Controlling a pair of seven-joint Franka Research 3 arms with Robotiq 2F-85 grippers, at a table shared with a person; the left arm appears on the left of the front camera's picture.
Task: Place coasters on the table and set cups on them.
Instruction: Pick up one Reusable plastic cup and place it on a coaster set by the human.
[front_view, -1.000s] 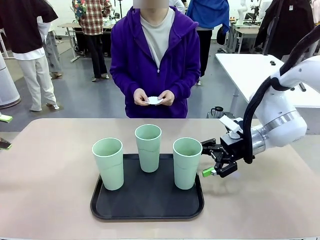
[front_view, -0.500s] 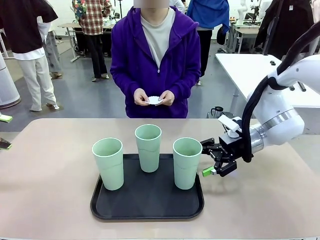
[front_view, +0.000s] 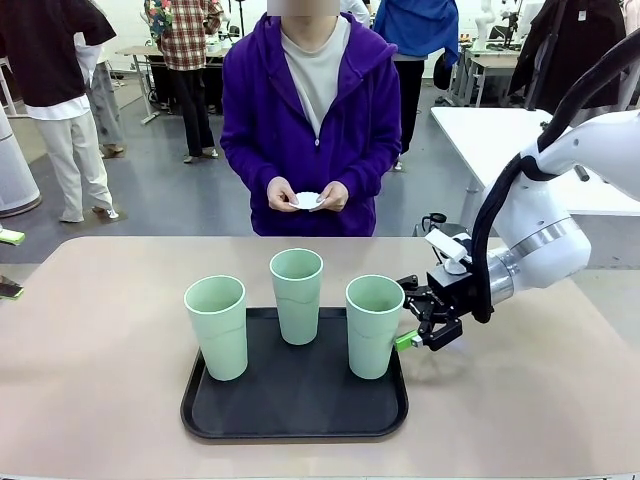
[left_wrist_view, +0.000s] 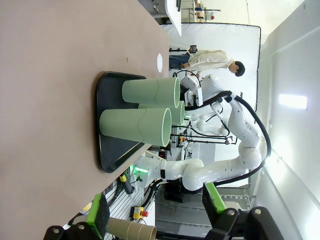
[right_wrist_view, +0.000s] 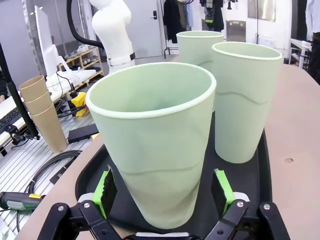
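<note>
Now right gripper (front_view: 408, 312) open wide, jaws flanking nearest cup (front_view: 372, 330) on tray (front_view: 300, 420), apparently to lift it; person holds coasters (front_view: 307, 200)

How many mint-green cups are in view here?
3 cups, all upright on the black tray: one front-left, one back-centre, one front-right between the right gripper's open jaws. None seem hidden.

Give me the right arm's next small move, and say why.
Probably close the right gripper on the right-hand cup. Its jaws are open, with a green pad on each side of that cup's lower wall, apparently not touching. The cup stands on the black tray; the person holds a coaster.
</note>
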